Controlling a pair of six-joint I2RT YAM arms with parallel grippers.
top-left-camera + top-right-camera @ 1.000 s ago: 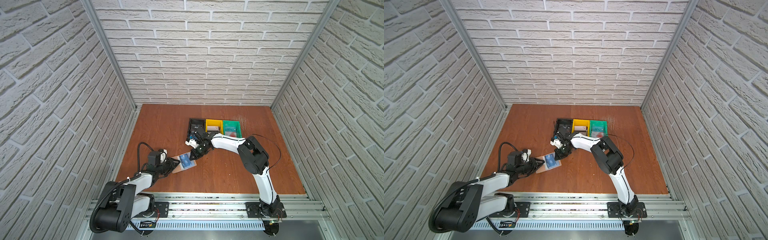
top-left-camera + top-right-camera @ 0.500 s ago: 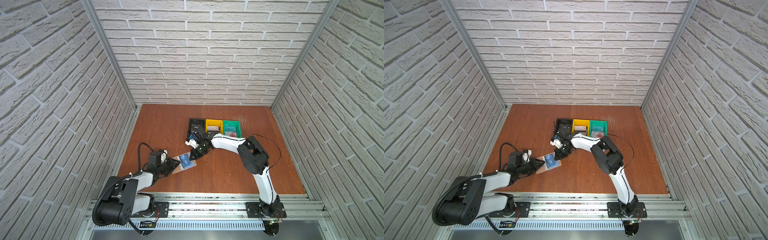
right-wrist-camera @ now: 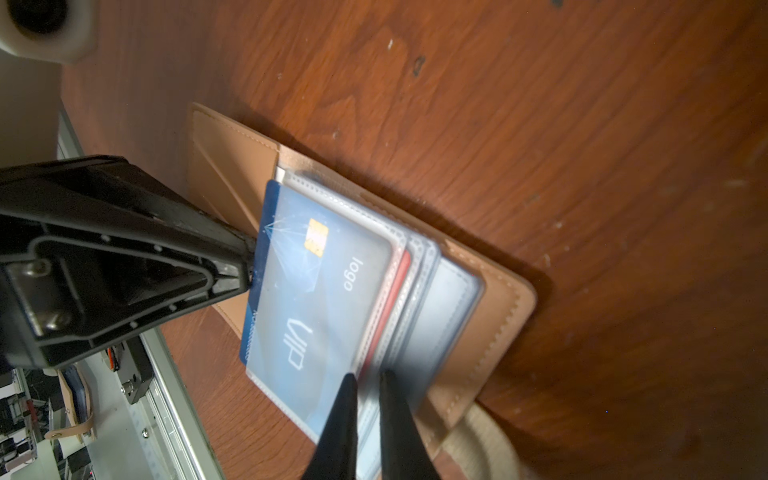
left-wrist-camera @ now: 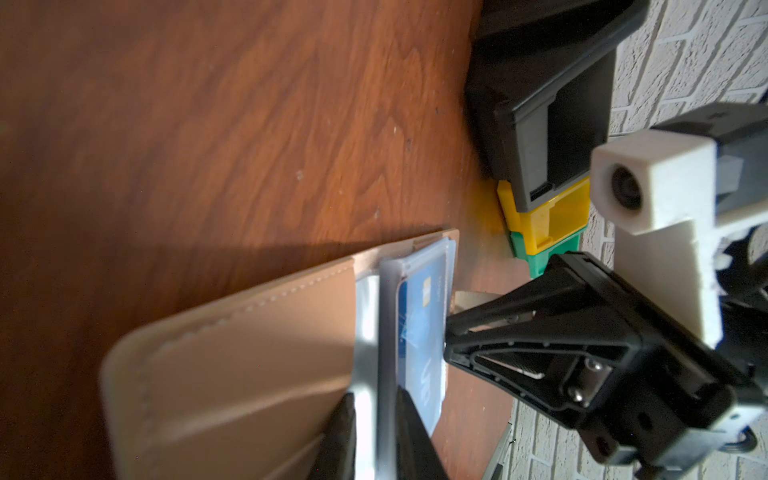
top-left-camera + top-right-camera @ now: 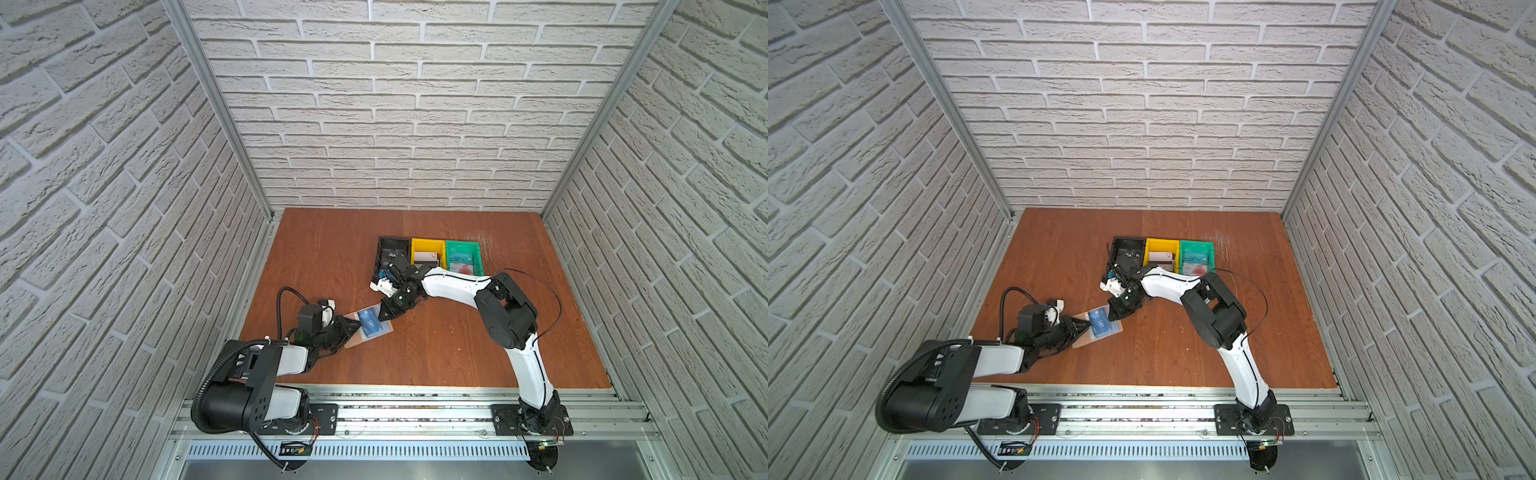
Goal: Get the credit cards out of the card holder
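The tan card holder (image 5: 355,340) (image 5: 1081,341) lies open on the wooden table with its clear sleeves fanned out. A blue "VIP" credit card (image 3: 316,299) (image 5: 371,322) sits in the top sleeve, one edge sticking out. My left gripper (image 4: 374,399) (image 5: 356,326) is shut on that exposed edge. A dark red card (image 3: 395,299) shows as a strip in the sleeve underneath. From the opposite side, my right gripper (image 3: 365,376) (image 5: 382,318) is shut on the clear sleeves of the card holder (image 3: 490,316).
Three small bins stand in a row behind the right gripper: black (image 5: 392,240), yellow (image 5: 428,242) and green (image 5: 462,243), each with things inside. Brick walls enclose the table on three sides. A metal rail runs along the front edge.
The left arm's rear links have shifted slightly. Both grippers and the card holder stay in the same place.
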